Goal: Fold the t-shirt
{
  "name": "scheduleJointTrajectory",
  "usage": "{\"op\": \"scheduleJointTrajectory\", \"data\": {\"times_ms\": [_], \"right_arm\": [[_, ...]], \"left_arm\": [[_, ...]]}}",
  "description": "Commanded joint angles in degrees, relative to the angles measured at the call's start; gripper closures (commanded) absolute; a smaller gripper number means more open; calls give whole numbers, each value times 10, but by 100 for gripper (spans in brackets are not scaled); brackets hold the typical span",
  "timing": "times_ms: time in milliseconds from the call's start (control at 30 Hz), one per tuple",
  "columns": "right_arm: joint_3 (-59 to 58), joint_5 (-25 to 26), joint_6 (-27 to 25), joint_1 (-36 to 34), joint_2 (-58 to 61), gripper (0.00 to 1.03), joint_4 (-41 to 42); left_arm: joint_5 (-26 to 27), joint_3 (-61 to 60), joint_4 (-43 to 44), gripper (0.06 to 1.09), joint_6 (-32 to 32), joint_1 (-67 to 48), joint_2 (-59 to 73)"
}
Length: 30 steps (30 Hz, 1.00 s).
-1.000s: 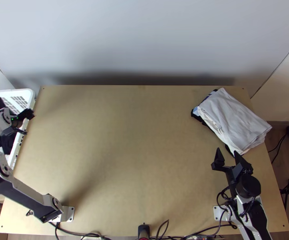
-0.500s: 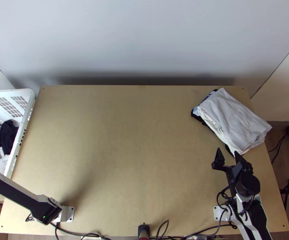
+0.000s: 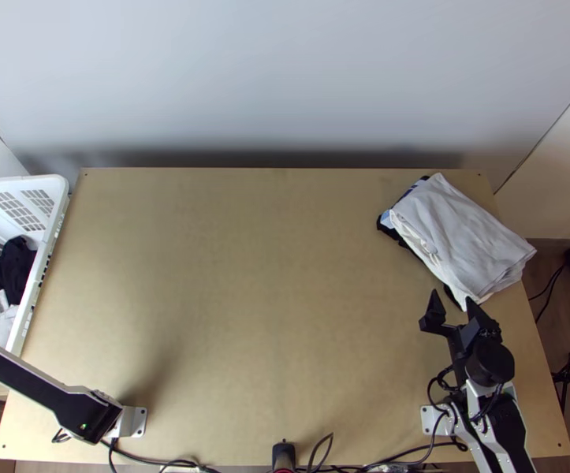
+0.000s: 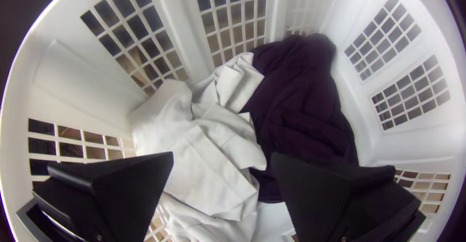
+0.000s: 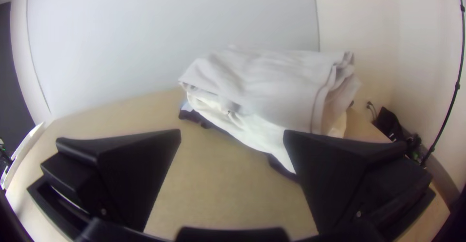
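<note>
Cloth (image 4: pixel 213 145), white and probably the t-shirt, is bunched in the basket (image 3: pixel 61 191), top view's left edge, just beyond the left gripper (image 4: pixel 222 155), fingers spread; no clear long axis can be made out, but that arm's nearer.

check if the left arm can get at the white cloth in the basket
Probably yes: the left pincer hangs open over the basket, and the white cloth lies bunched below it with nothing on top. The dark cloth sits mostly beside it.
</note>
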Motion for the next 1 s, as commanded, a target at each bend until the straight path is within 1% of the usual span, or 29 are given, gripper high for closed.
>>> {"op": "scheduleJointTrajectory", "data": {"times_ms": [0, 200, 733, 767, 800, 833, 867, 900, 967], "right_arm": [[0, 0, -4, -9, 3, 5, 4], [1, 0, -8, -18, 4, 5, 5], [1, 0, -11, -19, 4, 5, 6], [1, 0, -11, -20, 4, 5, 6], [1, 0, -11, -20, 4, 5, 6], [1, 0, -11, -20, 4, 5, 6], [1, 0, -11, -20, 4, 5, 6], [1, 0, -11, -20, 4, 5, 6], [1, 0, -12, -20, 4, 5, 7]], "left_arm": [[1, 38, -16, 11, 14, 1, 66], [0, 68, -11, 11, 46, 3, 121], [0, 112, 9, 12, 44, 3, 197], [0, 114, 9, 20, 49, 3, 199], [-1, 114, 11, 36, 52, 3, 200], [0, 115, 18, 65, 57, 4, 200], [0, 116, 26, 99, 63, 5, 199], [1, 119, 26, 104, 67, 6, 198], [4, 120, 13, 105, 71, 5, 183]]}}
